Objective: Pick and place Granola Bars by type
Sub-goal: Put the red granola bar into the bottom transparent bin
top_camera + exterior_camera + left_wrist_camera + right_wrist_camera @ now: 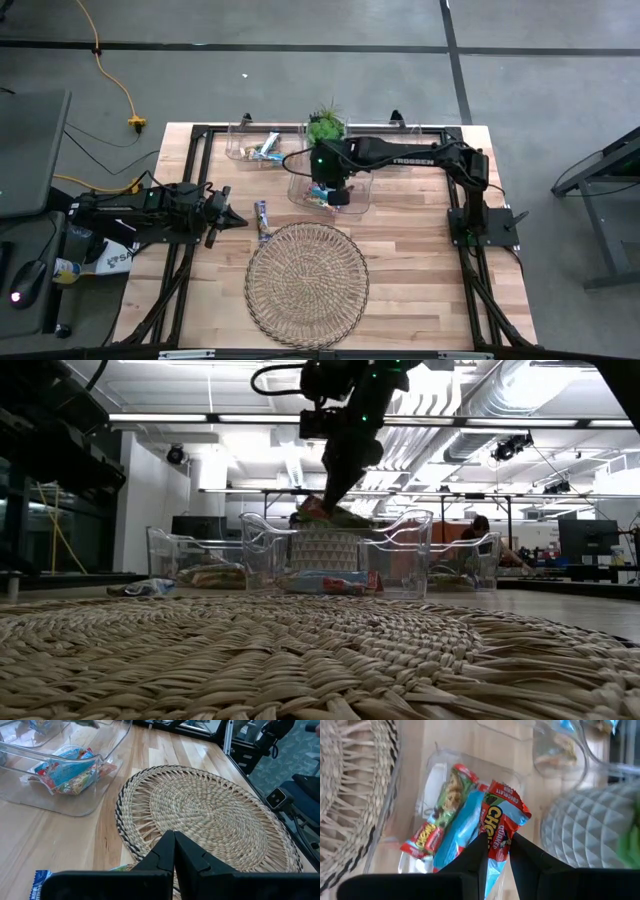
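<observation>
My right gripper [338, 196] is over the middle clear bin [362, 205], shut on a red and blue granola bar [502, 810]. Several more bars [445, 830] lie on that bin's floor below it. One loose bar lies on the wood between the bin and my left gripper [235, 222]. That gripper waits shut at the table's left, clear of everything. In its wrist view the left gripper [173, 851] points across the round wicker tray [215, 815]. My right gripper pinches one end of the red and blue bar [496, 849] between its two fingers. The fingers slant steeply down from above. The rest of the bar sticks out past the fingertips, lifted clear above the bars in the bin.
A green plant in a white faceted pot [325, 128] stands just behind the middle bin. A second clear bin [255, 150] with bars and a third [400, 152] stand along the far edge. The wicker tray [307, 283] fills the near middle of the table.
</observation>
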